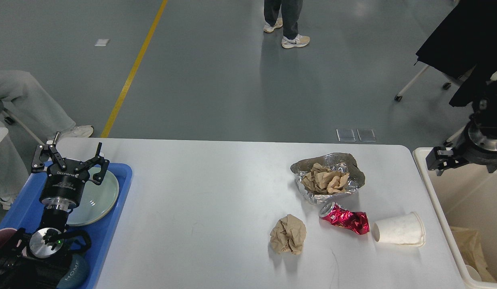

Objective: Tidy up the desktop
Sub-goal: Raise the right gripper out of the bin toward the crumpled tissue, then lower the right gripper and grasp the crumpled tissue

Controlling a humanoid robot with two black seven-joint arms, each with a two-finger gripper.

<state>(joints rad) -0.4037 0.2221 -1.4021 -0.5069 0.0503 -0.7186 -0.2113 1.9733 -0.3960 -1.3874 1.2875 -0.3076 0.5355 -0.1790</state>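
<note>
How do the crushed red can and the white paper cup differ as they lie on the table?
The crushed red metal can is dented and glossy; the white paper cup keeps its shape and looks matte. The can is smaller and nearer the foil. Both lie on their sides on the white desktop.

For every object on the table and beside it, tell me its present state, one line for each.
Paper cup: on its side, empty.
Red can: crushed, lying flat.
Foil container: crumpled, holds brown paper.
Brown paper ball: crumpled, lying on the desktop.
Glass plate: flat in the blue tray.
Cream bin: open, with trash inside.
Left pincer: open, empty.
Right pincer: over the bin, open, empty.
</note>
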